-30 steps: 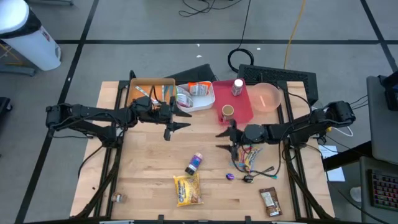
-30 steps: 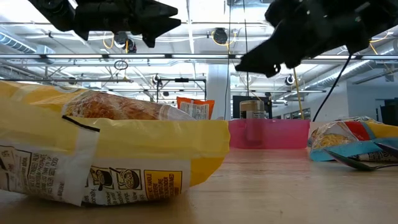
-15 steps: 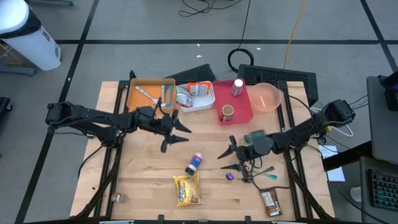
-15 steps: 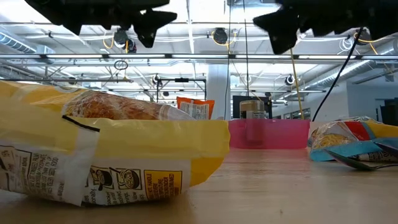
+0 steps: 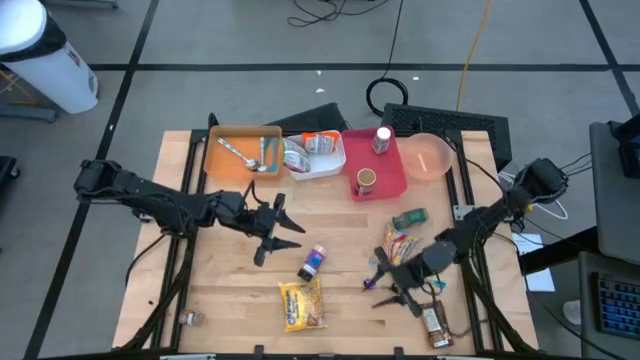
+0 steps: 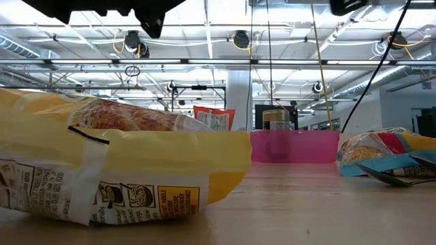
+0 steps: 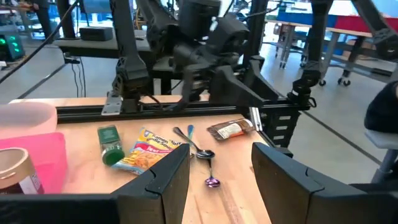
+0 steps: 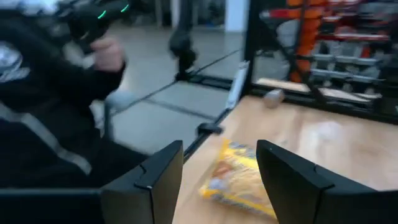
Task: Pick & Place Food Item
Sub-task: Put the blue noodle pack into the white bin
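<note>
Left pincer [image 5: 272, 228] released, empty, left of the purple bottle [image 5: 313, 263]. Yellow snack bag [image 5: 302, 304] flat on the table [image 5: 220, 300] just below that bottle. Right pincer [image 5: 388, 286] released, empty, right of it.

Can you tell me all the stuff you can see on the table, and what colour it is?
Tray: one, orange, back left, holding spoons.
Tub: one, white, beside the orange tray, holding packets.
Red tray: one, back middle, holding two jars.
Bowl: one, pink, back right.
Green jar: one, lying right of centre.
Noodle packet: one, yellow and red, right.
Small bottle: one, dark, centre.
Yellow bag: one, front centre.
Snack bar: one, brown, front right.
Left pincer: open, empty, above centre left.
Right pincer: open, empty, front right.
</note>
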Controlling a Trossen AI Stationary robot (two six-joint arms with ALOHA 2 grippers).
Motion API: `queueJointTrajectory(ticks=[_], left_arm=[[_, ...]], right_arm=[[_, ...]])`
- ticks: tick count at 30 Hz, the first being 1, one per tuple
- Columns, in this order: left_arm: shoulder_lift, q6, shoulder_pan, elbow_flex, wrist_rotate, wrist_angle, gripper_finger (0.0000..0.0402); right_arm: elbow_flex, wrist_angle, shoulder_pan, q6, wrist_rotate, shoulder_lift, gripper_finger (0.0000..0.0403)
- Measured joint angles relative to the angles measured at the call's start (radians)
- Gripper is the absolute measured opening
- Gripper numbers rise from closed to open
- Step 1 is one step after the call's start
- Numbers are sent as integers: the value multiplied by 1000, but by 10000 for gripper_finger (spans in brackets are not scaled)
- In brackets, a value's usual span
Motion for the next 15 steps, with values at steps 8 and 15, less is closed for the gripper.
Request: queueJointTrajectory(ticks=[8, 15], left_arm=[[0, 2, -41, 0, -48, -10, 182], [0, 7, -41, 0, -56, -21, 182]], right_arm=[[163, -382, 165, -24, 433, 57, 197], [258, -626, 220, 144, 582, 154, 196]])
